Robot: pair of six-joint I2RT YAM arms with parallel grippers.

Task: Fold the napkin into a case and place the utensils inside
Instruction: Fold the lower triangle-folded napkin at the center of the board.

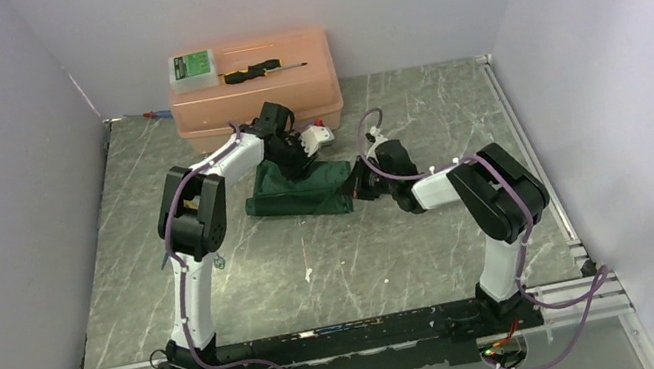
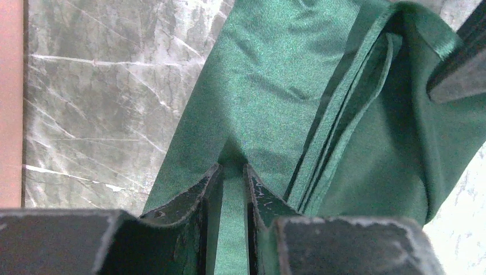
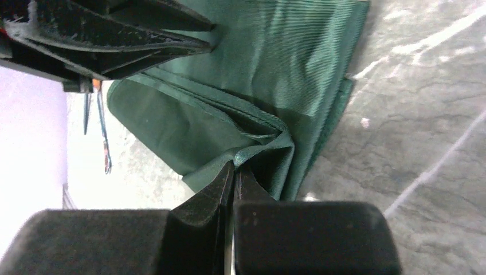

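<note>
The dark green napkin (image 1: 297, 195) lies folded in several layers on the marble table, just in front of the orange box. My left gripper (image 1: 296, 156) is down on its far side. In the left wrist view its jaws (image 2: 234, 172) stand close together with a strip of the napkin (image 2: 269, 86) pinched between them. My right gripper (image 1: 364, 179) is at the napkin's right end. In the right wrist view it (image 3: 234, 167) is shut on the hemmed corner of the napkin (image 3: 275, 63), lifting a layer. The utensils are partly in view, to the left of the napkin.
An orange plastic box (image 1: 257, 100) stands at the back, with a green-and-white pack (image 1: 193, 67) and a black-handled screwdriver (image 1: 260, 70) on its lid. Grey walls close in the left, right and back sides. The arm bases sit on a rail (image 1: 331, 344) at the near edge.
</note>
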